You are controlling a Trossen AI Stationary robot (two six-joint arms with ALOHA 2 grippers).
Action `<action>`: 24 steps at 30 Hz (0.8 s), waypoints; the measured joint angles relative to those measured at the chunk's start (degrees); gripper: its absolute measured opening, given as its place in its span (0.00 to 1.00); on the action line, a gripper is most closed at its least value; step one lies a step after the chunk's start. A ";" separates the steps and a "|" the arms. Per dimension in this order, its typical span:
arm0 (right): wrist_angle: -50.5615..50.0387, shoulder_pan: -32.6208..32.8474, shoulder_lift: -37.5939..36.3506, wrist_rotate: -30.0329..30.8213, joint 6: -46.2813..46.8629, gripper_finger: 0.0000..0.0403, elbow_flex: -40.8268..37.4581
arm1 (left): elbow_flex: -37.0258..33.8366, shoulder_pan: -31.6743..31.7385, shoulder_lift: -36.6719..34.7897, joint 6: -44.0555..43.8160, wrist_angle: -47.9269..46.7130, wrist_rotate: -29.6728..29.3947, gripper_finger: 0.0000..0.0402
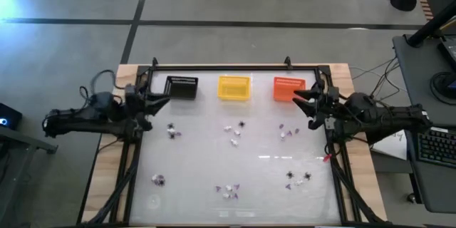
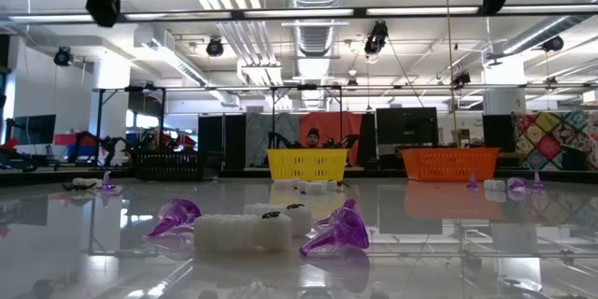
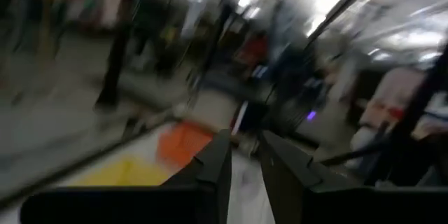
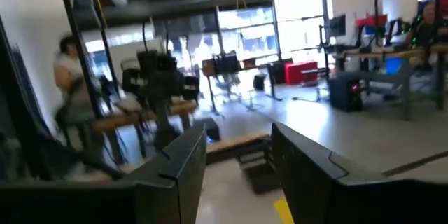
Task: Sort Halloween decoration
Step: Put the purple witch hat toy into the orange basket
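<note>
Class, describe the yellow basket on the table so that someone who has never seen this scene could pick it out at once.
Look along the table's far edge, where three small slatted baskets stand in a row between the two arms. The yellow basket is the middle one, with the black basket to its left and the orange basket to its right. Its colour and its central place set it apart.
</note>
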 joint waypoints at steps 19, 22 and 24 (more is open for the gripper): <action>-45.48 0.02 10.20 5.96 25.31 0.39 11.56 | 16.92 0.02 8.93 0.52 -36.54 -1.91 0.10; -46.48 0.02 12.47 5.95 32.00 0.39 11.56 | 16.41 0.02 8.74 1.64 -37.45 -1.92 0.10; -46.64 0.02 14.26 5.97 35.42 0.39 11.58 | 15.65 0.02 8.55 2.38 -37.74 -1.92 0.10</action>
